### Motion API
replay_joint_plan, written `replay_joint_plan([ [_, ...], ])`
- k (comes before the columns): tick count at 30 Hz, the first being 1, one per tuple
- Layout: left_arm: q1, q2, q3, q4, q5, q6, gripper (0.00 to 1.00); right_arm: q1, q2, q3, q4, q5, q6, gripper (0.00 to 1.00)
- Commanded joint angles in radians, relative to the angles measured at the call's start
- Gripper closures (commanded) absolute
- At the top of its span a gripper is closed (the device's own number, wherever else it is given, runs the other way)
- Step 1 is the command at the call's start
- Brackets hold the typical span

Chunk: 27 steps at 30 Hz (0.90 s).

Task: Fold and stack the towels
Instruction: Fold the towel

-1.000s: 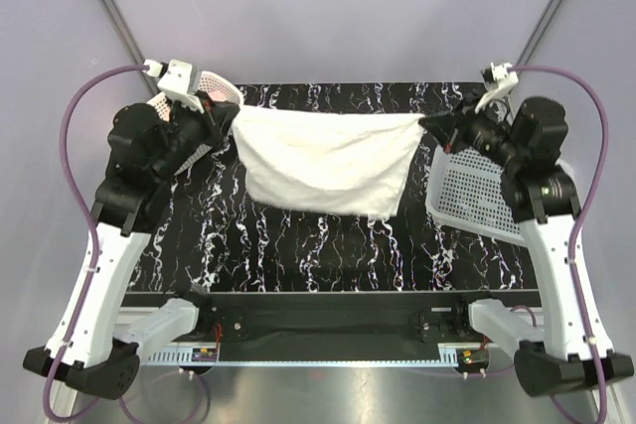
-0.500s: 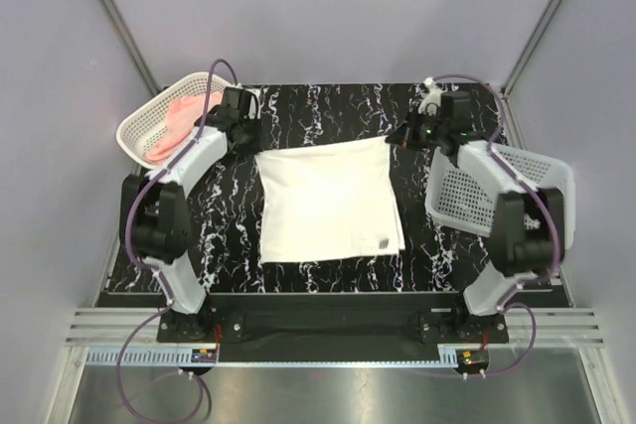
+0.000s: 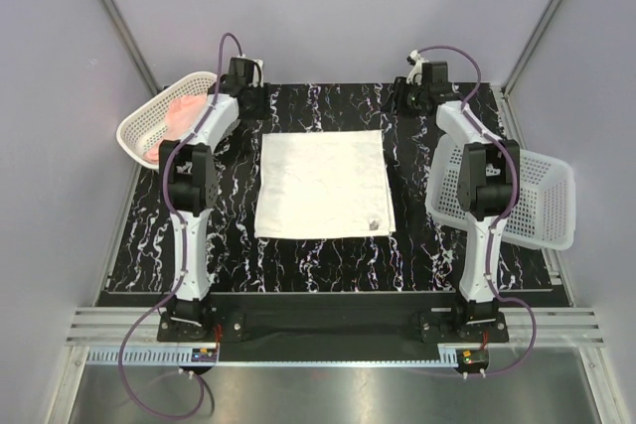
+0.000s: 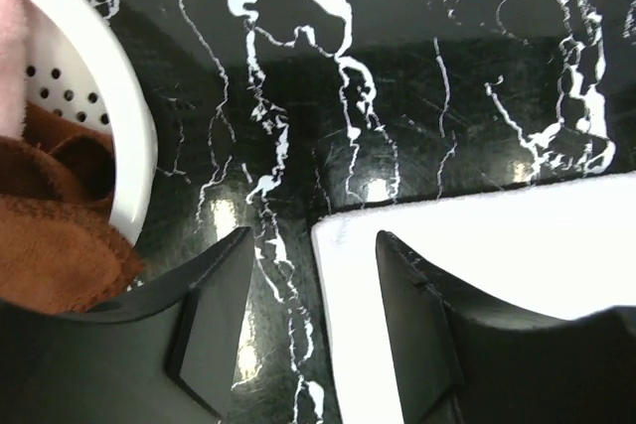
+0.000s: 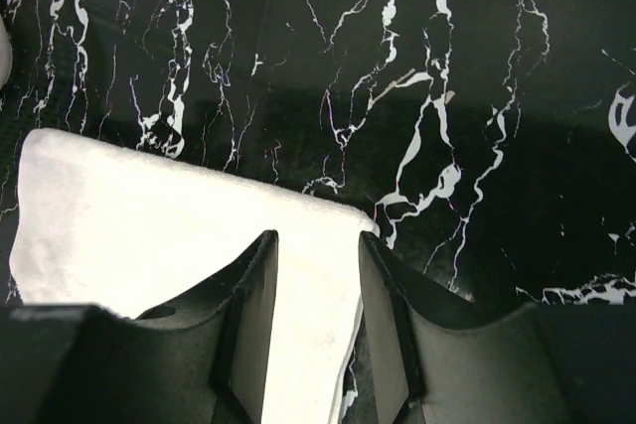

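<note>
A white towel (image 3: 323, 184) lies flat and spread on the black marbled table (image 3: 149, 235). My left gripper (image 3: 250, 108) hovers open at its far left corner. In the left wrist view that towel (image 4: 497, 245) corner lies just under the open left gripper (image 4: 313, 237), with nothing pinched. My right gripper (image 3: 399, 104) is at the far right corner. In the right wrist view the right gripper (image 5: 317, 237) is open above the towel (image 5: 149, 215), whose corner shows between the fingers, ungripped.
A white basket (image 3: 149, 126) at the back left holds pink and orange-brown towels (image 3: 184, 111); its rim (image 4: 119, 136) is close to my left finger. A larger empty white basket (image 3: 527, 196) stands tilted at the right edge.
Both grippers carried the hanging towel down and back, laid it flat, then opened and let go of its far corners. Both arms are now stretched toward the back.
</note>
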<state>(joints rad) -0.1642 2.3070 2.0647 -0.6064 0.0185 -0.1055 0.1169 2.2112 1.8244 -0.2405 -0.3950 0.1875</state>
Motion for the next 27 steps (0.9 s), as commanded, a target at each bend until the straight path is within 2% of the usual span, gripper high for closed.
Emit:
replay_joint_plan([
  [1, -0.004, -0.073, -0.03, 0.006, -0.048, 0.012, 0.43, 0.0, -0.031, 0.076, -0.106, 0.082, -0.019, 0.55],
  [4, -0.024, -0.171, -0.208, 0.085, 0.064, -0.026, 0.46, 0.019, -0.083, 0.047, -0.234, 0.094, 0.004, 0.57],
  [9, -0.055, -0.253, -0.429, 0.115, 0.109, -0.094, 0.57, 0.078, -0.152, -0.031, -0.381, 0.172, 0.041, 0.62],
  [13, -0.06, -0.256, -0.477, 0.103, 0.121, -0.141, 0.62, 0.136, -0.228, -0.187, -0.367, 0.242, 0.075, 0.65],
  [15, -0.06, -0.223, -0.456, 0.022, 0.078, -0.16, 0.71, 0.164, -0.257, -0.227, -0.373, 0.258, 0.104, 0.66],
  [19, -0.06, -0.181, -0.423, -0.096, -0.029, -0.192, 0.77, 0.22, -0.31, -0.362, -0.355, 0.308, 0.145, 0.68],
  [20, -0.061, -0.181, -0.426, -0.122, -0.082, -0.201, 0.78, 0.233, -0.32, -0.381, -0.349, 0.32, 0.161, 0.68],
  [22, -0.06, -0.19, -0.445, -0.124, -0.089, -0.206, 0.77, 0.263, -0.347, -0.424, -0.338, 0.344, 0.171, 0.69],
  [27, -0.063, -0.265, -0.472, -0.128, -0.088, -0.212, 0.64, 0.3, -0.392, -0.471, -0.358, 0.418, 0.185, 0.69],
])
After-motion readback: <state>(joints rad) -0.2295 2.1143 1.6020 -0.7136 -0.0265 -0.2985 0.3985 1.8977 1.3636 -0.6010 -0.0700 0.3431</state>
